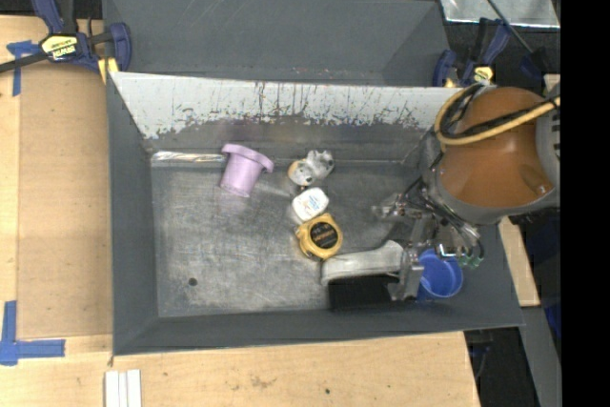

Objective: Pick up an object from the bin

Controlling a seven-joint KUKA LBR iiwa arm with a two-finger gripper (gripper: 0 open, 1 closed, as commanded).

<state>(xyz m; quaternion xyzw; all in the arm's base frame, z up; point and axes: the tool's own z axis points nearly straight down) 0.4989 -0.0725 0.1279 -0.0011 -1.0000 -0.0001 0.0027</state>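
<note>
The grey metal bin (191, 253) I am working over is carrying seven loose things on its scuffed floor. A lilac plastic cup (242, 170) is lying on its side toward the far left. A crumpled silvery piece (310, 167), a white round piece (310, 203) and a yellow-and-black tape measure (319, 238) are sitting in a line down the middle. A pale grey flat piece (360, 264) is lying against a black block (358, 295) at the near wall. A blue cup (442, 279) is sitting in the near right corner.
</note>
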